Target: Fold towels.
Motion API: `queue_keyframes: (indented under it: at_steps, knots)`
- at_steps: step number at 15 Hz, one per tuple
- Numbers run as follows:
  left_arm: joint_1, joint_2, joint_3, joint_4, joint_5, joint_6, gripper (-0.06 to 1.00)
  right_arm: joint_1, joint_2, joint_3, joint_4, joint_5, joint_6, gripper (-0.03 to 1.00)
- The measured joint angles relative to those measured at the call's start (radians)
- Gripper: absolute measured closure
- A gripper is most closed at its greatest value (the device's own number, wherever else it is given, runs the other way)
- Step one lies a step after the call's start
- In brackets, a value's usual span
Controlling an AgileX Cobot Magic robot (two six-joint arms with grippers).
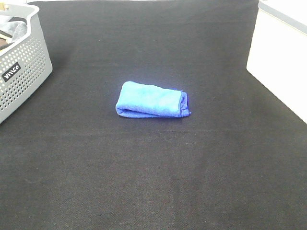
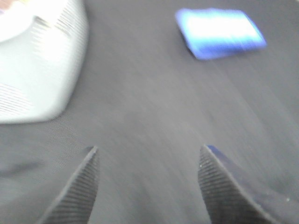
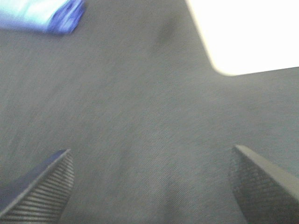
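- Hanging over the dark counter (image 2: 154,116), the left pincer (image 2: 148,156) has its two ribbed fingers (image 2: 79,186) partly open, with nothing between them.
- The right pincer (image 3: 152,156) is spread, its fingers (image 3: 44,184) parted over bare dark cloth and gripping nothing.
- Both wrist views are blurred; neither pincer shows in the high view.
- Well ahead of the left pincer lies the blue towel (image 2: 219,32), apart from both pincers.
- In the high view the towel (image 1: 152,99) rests folded into a compact bundle near the middle of the counter (image 1: 153,182), its darker hem at the end toward the right arm's side.
- A grey perforated basket (image 1: 21,72) stands at the far corner on the left arm's side, well apart from the towel.
- A white block (image 1: 280,57) sits at the edge on the right arm's side.
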Motion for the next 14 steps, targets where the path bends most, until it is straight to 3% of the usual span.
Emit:
queue_keyframes:
  at_steps: [5, 14]
  knots:
    - [0.029, -0.046, 0.0, 0.008, 0.001, 0.0, 0.35, -0.034, -0.14, 0.0, 0.003, 0.001, 0.001, 0.12]
    - [0.029, -0.047, 0.0, 0.009, 0.001, 0.0, 0.35, -0.034, -0.14, 0.0, 0.003, 0.001, 0.003, 0.12]
